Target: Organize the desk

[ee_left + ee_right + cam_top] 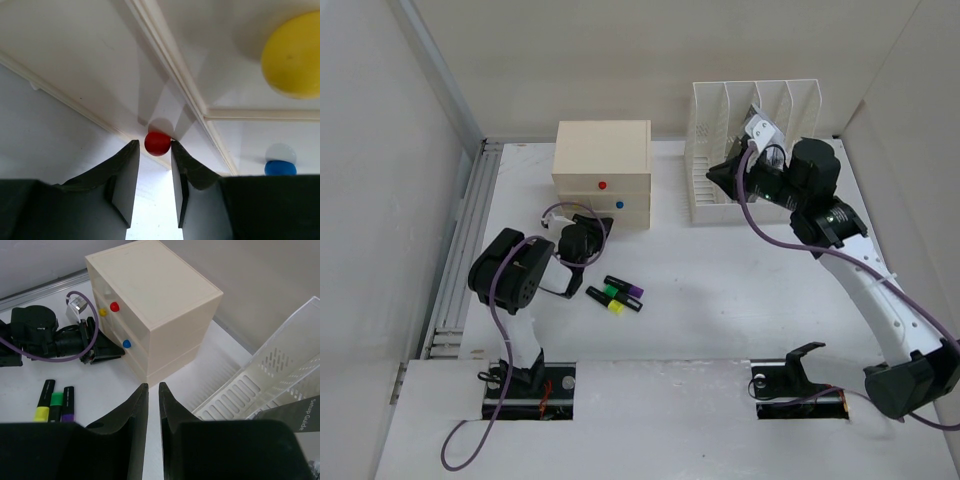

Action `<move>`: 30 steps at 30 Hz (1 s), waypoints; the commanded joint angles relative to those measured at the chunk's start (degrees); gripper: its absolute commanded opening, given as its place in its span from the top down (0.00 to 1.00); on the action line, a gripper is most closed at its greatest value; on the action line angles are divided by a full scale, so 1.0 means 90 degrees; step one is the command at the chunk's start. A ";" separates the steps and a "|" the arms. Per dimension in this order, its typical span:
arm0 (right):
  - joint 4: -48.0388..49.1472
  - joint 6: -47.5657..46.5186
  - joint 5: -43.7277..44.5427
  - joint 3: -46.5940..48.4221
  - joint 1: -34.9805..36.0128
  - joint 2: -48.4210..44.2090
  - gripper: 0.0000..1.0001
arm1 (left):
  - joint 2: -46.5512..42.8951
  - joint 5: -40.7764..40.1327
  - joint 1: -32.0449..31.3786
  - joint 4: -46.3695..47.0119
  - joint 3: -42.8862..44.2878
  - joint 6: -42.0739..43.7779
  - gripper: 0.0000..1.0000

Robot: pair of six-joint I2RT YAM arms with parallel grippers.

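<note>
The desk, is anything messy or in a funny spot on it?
Yes. Three highlighter pens lie loose on the desk in front of the drawer box, not put away. Nothing looks spilled or broken.

The desk [720, 290] is seen as flat, matt white, with a ribbed metal rail [460, 260] along one side. The drawer box [602, 165] is made of smooth, pale, matt wood or board; which one cannot be told. Its round red knob [157, 143] is seen as smooth and a little shiny, like plastic. The file rack [740, 140] is made of white plastic with slots. The left gripper [152, 192] fingers [122, 185] are seen as dull black plastic.
</note>
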 commanded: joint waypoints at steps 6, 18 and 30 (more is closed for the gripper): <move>0.0338 0.0048 0.0052 0.0029 -0.0033 -0.0240 0.80 | 0.0015 -0.0247 -0.0028 0.0232 0.0223 -0.0102 0.76; 0.0338 0.0048 0.0052 0.0029 -0.0033 -0.0240 0.80 | -0.0229 -0.0569 -0.0028 0.0017 0.0164 0.0015 0.75; 0.0338 0.0048 0.0052 0.0029 -0.0033 -0.0240 0.80 | -0.0347 -0.0687 -0.0028 -0.0364 0.0281 0.0200 0.89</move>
